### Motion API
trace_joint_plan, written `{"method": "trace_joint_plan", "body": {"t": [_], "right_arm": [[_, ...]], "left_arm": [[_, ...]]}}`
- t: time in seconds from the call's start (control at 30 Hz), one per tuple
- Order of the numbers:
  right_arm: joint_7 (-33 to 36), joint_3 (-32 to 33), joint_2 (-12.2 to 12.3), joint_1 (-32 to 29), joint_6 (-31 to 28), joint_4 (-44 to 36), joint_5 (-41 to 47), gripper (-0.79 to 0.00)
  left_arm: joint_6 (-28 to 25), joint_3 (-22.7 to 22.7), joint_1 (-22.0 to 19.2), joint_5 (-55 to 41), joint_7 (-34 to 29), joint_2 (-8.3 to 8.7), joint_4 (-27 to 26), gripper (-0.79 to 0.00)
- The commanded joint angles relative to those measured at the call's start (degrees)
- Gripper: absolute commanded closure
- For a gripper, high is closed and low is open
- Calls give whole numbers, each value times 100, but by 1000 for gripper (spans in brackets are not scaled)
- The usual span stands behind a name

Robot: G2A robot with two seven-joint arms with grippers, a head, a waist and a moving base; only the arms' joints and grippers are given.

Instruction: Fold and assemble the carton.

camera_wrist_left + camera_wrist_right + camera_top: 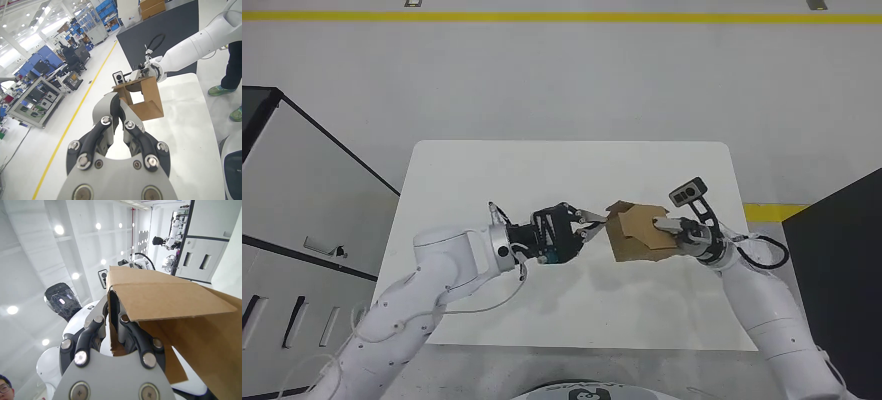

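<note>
Table (492, 300): white, both arms are over it.

Carton (640, 232): held up off the table between the two claws, right of the table's middle. It is opened out into a square tube. The left wrist view looks straight through it, so both ends are open. One long flap sticks out loose on the side toward the right wrist camera, and a shorter flap juts out at the end by the left claw.

Progress, as I judge it: squaring up is done and the early part is over. Left to do: fold the end flaps in, close both ends, set it down.

Right claw (113, 315): narrow, clamped on one carton wall. The cardboard edge runs down between the two fingers into the palm, and the rest of the carton extends away past the fingertips.

Left claw (117, 106): at the opposite end of the carton, pads nearly together. A flap edge seems to enter between the tips, so it probably pinches the carton there, though the bite itself is hard to make out. The tube sits just beyond the tips.
</note>
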Motion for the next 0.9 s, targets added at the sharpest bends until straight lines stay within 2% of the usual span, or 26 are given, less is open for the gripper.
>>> {"method": "trace_joint_plan", "body": {"t": [0.0,0.07,0.13,0.4,0.5,0.67,0.87], "right_arm": [[0,-77,27,35,197,33,85,0],[0,-203,49,88,442,48,144,0],[0,-234,62,130,438,47,131,0],[0,-234,62,130,438,47,131,0],[-228,-290,54,86,732,-20,162,0],[-71,-377,38,109,1448,115,554,0],[-49,-421,29,204,1588,282,496,0]], "left_arm": [[-23,-60,76,29,69,15,5,0],[-3,-81,129,53,144,21,38,0],[156,-110,173,91,202,18,96,0],[226,-100,189,89,211,14,92,0],[274,-119,193,100,246,12,99,0],[288,-172,216,133,286,19,96,0],[243,-167,222,192,358,22,-21,0]]}}
